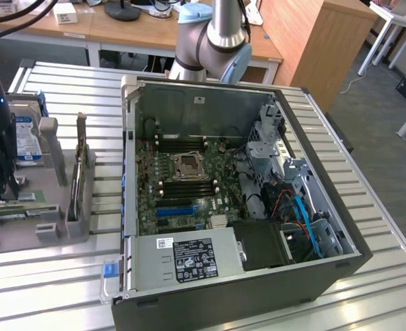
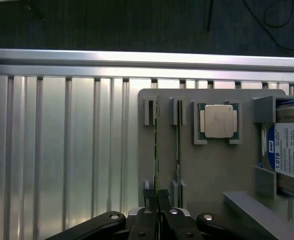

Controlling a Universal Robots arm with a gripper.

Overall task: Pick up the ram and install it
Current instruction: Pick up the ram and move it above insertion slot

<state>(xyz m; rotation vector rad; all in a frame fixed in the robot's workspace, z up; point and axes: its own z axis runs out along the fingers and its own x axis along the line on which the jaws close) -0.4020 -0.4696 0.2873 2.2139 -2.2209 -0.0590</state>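
Wooden desks (image 1: 106, 31), grey carpet (image 1: 382, 145)

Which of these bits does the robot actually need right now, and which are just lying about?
In the job: the ram, the fingers shut on it, the open computer.
Lying about: second memory stick, processor chip, hard drive, grey tray.

Silver arm (image 1: 225, 21), pale blue joint caps (image 1: 194, 12), black claw (image 2: 158, 206), silver screws (image 2: 207, 217).

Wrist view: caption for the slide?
Shut gripper at one end of the ram, standing edgewise in the gray fixture beside processor and hard drive.
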